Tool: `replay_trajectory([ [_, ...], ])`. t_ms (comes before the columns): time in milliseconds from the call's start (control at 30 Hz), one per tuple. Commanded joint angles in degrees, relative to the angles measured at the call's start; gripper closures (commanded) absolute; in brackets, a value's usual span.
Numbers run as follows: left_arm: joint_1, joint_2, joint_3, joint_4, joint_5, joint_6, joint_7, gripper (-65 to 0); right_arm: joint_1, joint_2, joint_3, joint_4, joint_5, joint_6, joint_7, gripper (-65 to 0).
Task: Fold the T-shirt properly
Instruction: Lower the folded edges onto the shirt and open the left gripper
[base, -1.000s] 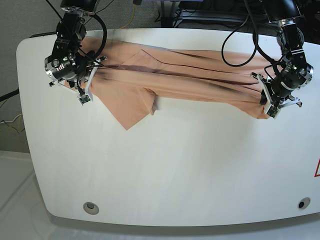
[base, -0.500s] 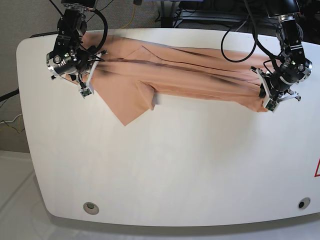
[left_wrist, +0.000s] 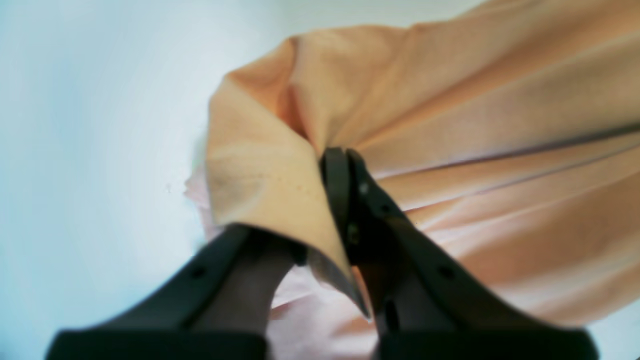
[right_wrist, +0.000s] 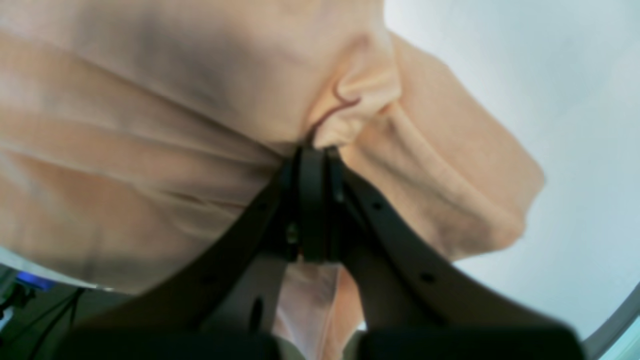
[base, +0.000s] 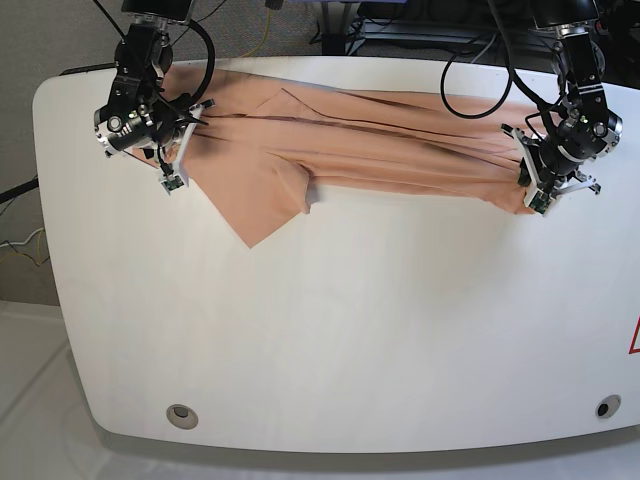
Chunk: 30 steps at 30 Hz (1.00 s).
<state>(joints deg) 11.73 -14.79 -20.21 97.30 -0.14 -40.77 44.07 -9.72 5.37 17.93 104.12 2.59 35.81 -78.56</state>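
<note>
The T-shirt (base: 360, 140) lies stretched along the far edge of the white counter (base: 330, 330), pulled out in long pleats between the two arms. A pointed flap of fabric (base: 255, 215) hangs toward the near side and lies flat on the counter, next to a short sleeve edge near the middle.

The right gripper (base: 172, 150) sits at the left of the base view, its arm coming down from the far edge and bending over the cloth, with cables looping above it. In the right wrist view the right gripper's (right_wrist: 312, 155) jaws are pressed together on a bunched fold of the T-shirt (right_wrist: 165, 125), which fans out from the pinch to the left and right.

The left gripper (base: 530, 185) sits at the right of the base view, its arm also reaching down from the far edge and tilted slightly toward the middle of the counter. In the left wrist view the left gripper's (left_wrist: 340, 160) jaws are clamped on the T-shirt (left_wrist: 450, 125); a hemmed edge drapes over one jaw and the rest runs off in taut ridges to the right.

Both ends of the cloth are lifted slightly at the pinch points, while the middle span rests on the counter.
</note>
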Motion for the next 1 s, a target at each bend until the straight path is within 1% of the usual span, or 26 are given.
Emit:
replay_trajectory([
  [0, -0.7, -0.9, -0.4, 0.9, 3.4, 0.8, -0.3, -3.1, -0.2, 0.3, 0.1, -0.7, -1.6, -0.3, -1.4, 0.0],
  [133, -0.9, 0.8, -0.4, 0.9, 6.9, 0.8, -0.3, -3.5, -0.1, 0.4, 0.1, -0.7, -1.6, -0.3, -1.4, 0.0],
  [300, -2.0, 1.2, -0.3, 0.9, 11.2, 0.8, -0.3, -3.8, 0.8, 0.4, 0.2, -0.8, -1.6, -0.3, -1.4, 0.0],
  [367, -2.9, 2.1, -0.3, 0.8, 12.2, 0.8, -0.3, -5.3, 0.9, 0.4, 0.0, -0.8, -1.6, -0.3, -1.4, 0.0],
  [400, -3.0, 2.3, -0.3, 0.8, 12.7, 0.8, -0.3, -7.0, 1.0, 0.4, 0.0, -0.8, -1.6, -0.3, -1.4, 0.0],
  [467, -3.0, 2.6, -0.3, 0.8, 13.7, 0.8, -0.3, -12.5, 1.1, 0.4, 0.0, -0.8, -1.6, -0.3, -1.4, 0.0],
  [500, -3.1, 2.6, -0.3, 0.8, 14.3, 0.8, -0.3, -16.6, 1.1, 0.4, 0.0, -0.8, -1.6, -0.3, -1.4, 0.0],
  [533, -3.1, 2.6, -0.3, 0.8, 14.6, 0.8, -0.3, -18.7, 1.1, 0.4, 0.0, -0.8, -1.6, -0.3, -1.4, 0.0],
  [567, -3.2, 2.6, -0.3, 0.8, 15.0, 0.8, -0.3, -24.5, 1.1, 0.4, 0.0, -0.8, -1.6, -0.3, -1.4, 0.0],
  [633, -3.4, 2.6, -0.3, 0.8, 15.3, 0.8, -0.3, -31.7, 1.1, 0.4, 0.0, -0.8, -1.6, -0.3, -1.4, -0.3],
  [667, -3.4, 2.6, -0.3, 0.8, 15.3, 0.8, -0.3, -36.2, 1.1, 0.4, 0.0, -0.8, -1.6, -0.3, -1.4, -1.6],
  [733, -3.5, 2.6, -0.3, 0.9, 15.3, 0.8, -0.4, -41.9, 1.1, 0.4, 0.0, -0.8, -1.6, -0.3, -1.4, -5.8],
  [833, -3.6, 2.6, -0.3, 0.9, 15.3, 0.8, -0.4, -49.3, 1.1, 0.4, 0.0, -0.8, -1.6, -0.3, -1.4, -16.1],
  [867, -3.6, 2.6, -0.3, 0.9, 15.3, 0.8, -0.4, -50.9, 1.1, 0.4, 0.1, -0.8, -1.6, -0.3, -1.4, -20.4],
  [900, -3.7, 2.6, -0.3, 0.9, 15.3, 0.8, -0.4, -51.1, 1.1, 0.4, 0.1, -0.8, -1.6, -0.3, -1.4, -22.4],
  [933, -3.7, 2.6, -0.4, 0.9, 15.3, 0.8, -0.4, -51.1, 1.1, 0.4, 0.1, -0.7, -1.6, -0.3, -1.4, -26.6],
  [967, -3.7, 2.6, -0.4, 0.9, 15.3, 0.8, -0.4, -51.1, 1.1, 0.4, 0.1, -0.6, -1.6, -0.3, -1.4, -28.8],
])
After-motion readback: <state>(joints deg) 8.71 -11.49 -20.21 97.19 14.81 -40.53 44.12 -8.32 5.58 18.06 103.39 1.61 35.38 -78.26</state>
